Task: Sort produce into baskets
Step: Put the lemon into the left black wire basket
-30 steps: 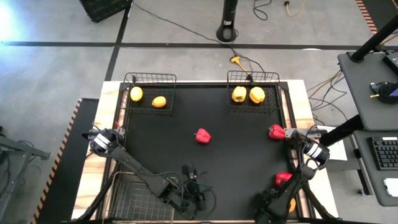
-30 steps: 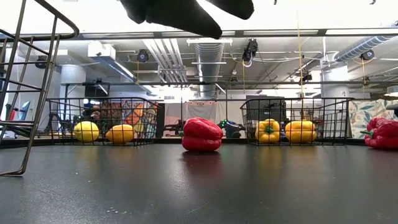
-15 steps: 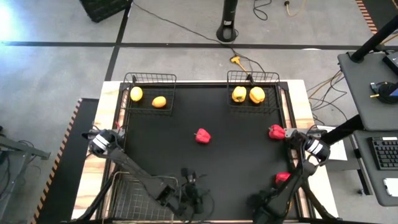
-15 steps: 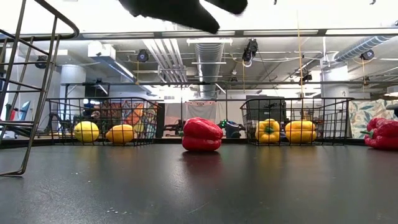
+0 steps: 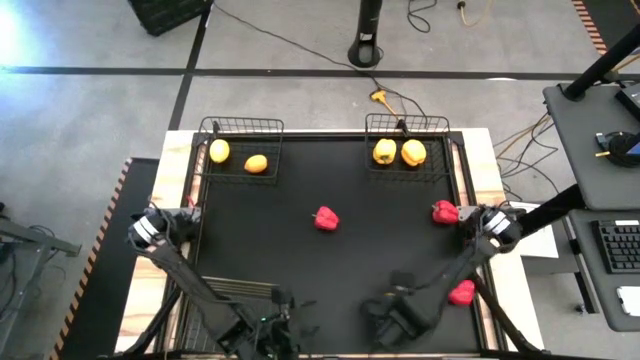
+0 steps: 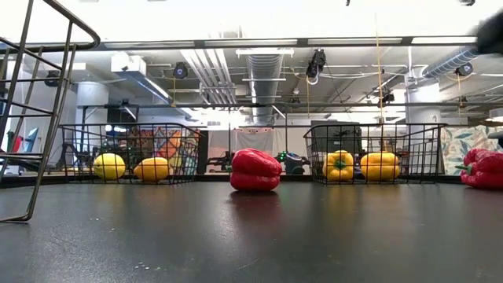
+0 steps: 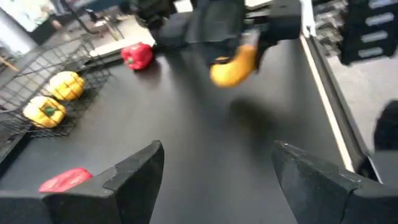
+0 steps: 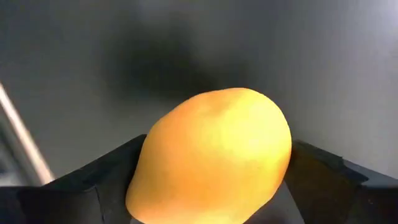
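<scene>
- Right gripper [image 8: 211, 205] clamped on a yellow-orange mango [image 8: 214, 155]; the fruit sits between the two dark fingers [image 8: 93, 180], one on each side, and fills most of the right wrist view. Black table [image 5: 380, 250] below it.
- Left wrist view shows the same fruit [image 7: 234, 65] held under the right arm's dark gripper, above the table surface, near the table's right edge.
- High view: right arm reaches down over the near-right part of the table; the fruit itself is hidden under the arm there.
- Left gripper [image 7: 214, 171] spread wide with nothing between its fingers, at the table's near edge, left of centre.
- Far-left basket [image 5: 241, 140] holds two fruits [image 5: 219, 151], side by side, apart.
- Far-right basket [image 5: 407, 136] holds two yellow bell peppers [image 5: 385, 152], just beside each other.
- Third basket [image 5: 215, 310] at the near-left corner; partly hidden by the left arm, contents not visible.
- Red bell pepper [image 5: 326, 218] lies loose at the table's middle, well apart from both grippers.
- Second red pepper [image 5: 445, 212] near the right edge, beside the right arm's base.
- Third red pepper [image 5: 461, 292] at the near-right, just beside the right arm.
</scene>
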